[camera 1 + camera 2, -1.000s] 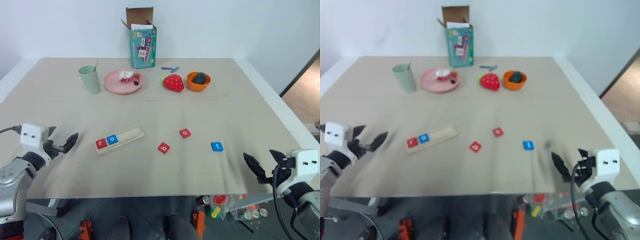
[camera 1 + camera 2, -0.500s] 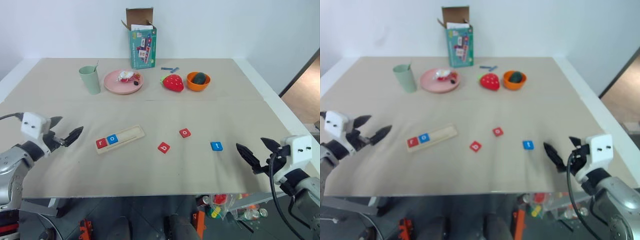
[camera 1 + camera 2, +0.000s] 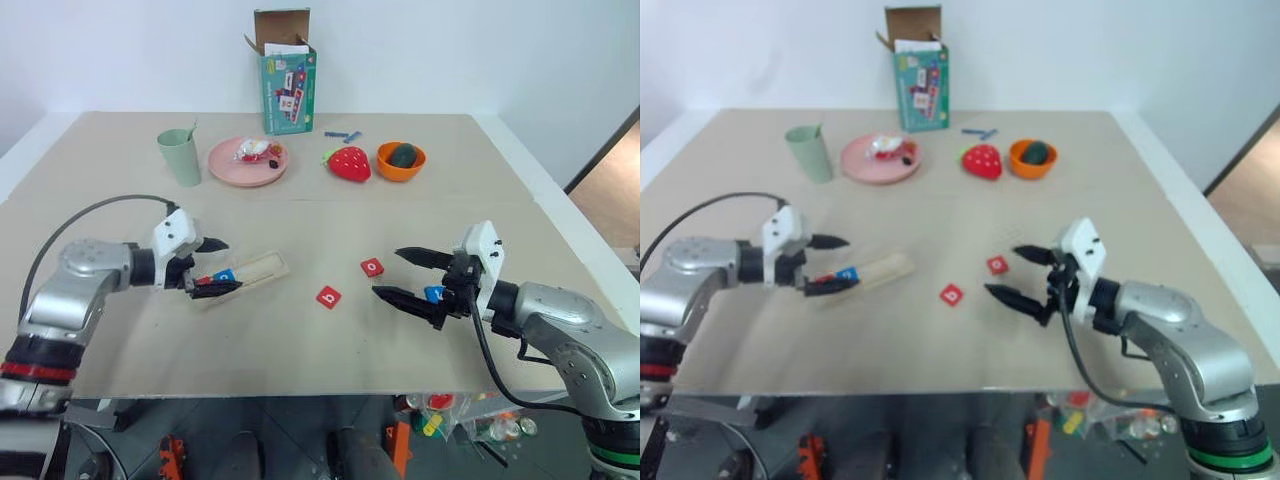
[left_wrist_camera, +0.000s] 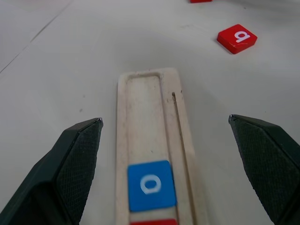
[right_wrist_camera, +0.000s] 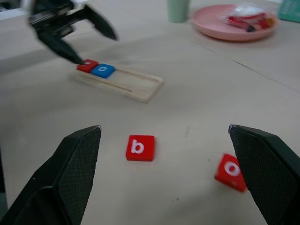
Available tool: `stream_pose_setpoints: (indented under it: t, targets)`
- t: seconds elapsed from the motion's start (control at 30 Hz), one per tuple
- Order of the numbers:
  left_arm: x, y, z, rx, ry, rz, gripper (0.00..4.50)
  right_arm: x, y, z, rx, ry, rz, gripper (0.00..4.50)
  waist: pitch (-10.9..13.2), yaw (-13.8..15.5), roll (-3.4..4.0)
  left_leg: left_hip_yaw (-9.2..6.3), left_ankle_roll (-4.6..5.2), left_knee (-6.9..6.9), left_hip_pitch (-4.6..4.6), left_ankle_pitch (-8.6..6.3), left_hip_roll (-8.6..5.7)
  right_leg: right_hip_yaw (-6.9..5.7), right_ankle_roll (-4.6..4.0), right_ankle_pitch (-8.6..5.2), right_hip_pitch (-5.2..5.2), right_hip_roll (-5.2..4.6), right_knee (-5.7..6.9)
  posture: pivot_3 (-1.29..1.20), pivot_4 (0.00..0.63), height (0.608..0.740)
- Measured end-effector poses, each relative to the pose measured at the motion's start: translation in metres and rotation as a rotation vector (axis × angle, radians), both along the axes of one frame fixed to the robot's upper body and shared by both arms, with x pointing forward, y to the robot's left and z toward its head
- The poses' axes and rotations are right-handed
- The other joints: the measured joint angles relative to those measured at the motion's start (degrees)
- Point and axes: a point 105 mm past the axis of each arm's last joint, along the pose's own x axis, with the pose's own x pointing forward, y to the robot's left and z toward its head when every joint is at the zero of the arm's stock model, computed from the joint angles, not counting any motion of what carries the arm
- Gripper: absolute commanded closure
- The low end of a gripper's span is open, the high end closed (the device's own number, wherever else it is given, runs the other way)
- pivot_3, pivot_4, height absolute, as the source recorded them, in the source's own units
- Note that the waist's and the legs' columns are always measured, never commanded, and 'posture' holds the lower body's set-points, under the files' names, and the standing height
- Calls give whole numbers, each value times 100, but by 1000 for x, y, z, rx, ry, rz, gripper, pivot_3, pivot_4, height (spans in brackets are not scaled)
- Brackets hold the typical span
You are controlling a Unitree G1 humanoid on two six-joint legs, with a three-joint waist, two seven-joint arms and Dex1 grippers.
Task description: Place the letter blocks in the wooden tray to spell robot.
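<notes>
So far the wooden tray [image 3: 242, 277] lies left of centre on the desk [image 3: 330, 215], angled, with a red r block [image 5: 87, 65] and a blue o block [image 4: 151, 185] seated at its near-left end; the other slots look bare. Three letter blocks wait loose to its right: a red b block [image 3: 328, 296] nearest the tray, a red o block [image 3: 372, 267] a little farther and to the right, and a blue block [image 3: 433, 294], its letter hidden behind the right hand [image 3: 412, 276].

Both hands are spread wide and hold nothing. The left hand [image 3: 214, 268] hovers over the tray's filled end; the right hovers between the red o and the blue block.

By my judgement the b comes next. The right hand should pass over the red o, come down on the b with one finger on each opposite edge, and lift it flat so the letter stays readable. The left hand could steady the tray, but should clear the third slot first. Set the b just beside the blue o, not on it.

The desk is a pale beige sheet, flat and matte, against a plain white wall. Along the far side stand a green cup [image 3: 180, 157], a pink plate [image 3: 247, 162], a strawberry toy [image 3: 349, 163], an orange bowl [image 3: 400, 161] and an open card box [image 3: 285, 72].
</notes>
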Motion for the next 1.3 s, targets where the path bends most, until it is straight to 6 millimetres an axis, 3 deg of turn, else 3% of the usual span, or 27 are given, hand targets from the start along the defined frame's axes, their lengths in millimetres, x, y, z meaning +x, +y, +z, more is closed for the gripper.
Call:
stream_pose_setpoints:
  t: [0.07,0.23,0.53,1.03,1.3]
  targets:
    - [4,1,1,25,-7,2,35,2,1,-1,-7,-4,8,0,0,-1,0,0,2,0,1,-1,0,2,0,-1,0,1,0,0,150,740]
    - [11,-4,-17,72,18,27,35,7,5,-5,2,-26,0,0,0,-6,1,-3,3,4,2,-2,1,9,-2,-1,-1,9,12,0,150,740]
    - [23,-3,-36,63,67,201,35,11,10,-9,14,-48,-33,0,0,-7,1,-4,0,12,3,1,2,54,-1,0,0,38,24,0,150,740]
    - [18,-13,-45,35,125,164,35,13,8,-11,1,-66,-53,0,0,-6,1,-4,0,14,4,1,2,60,-1,0,1,43,26,0,150,740]
    - [19,-9,-53,40,162,174,35,13,7,-13,2,-59,-73,0,0,-6,1,-5,0,16,5,1,2,61,-1,0,2,43,28,0,150,740]
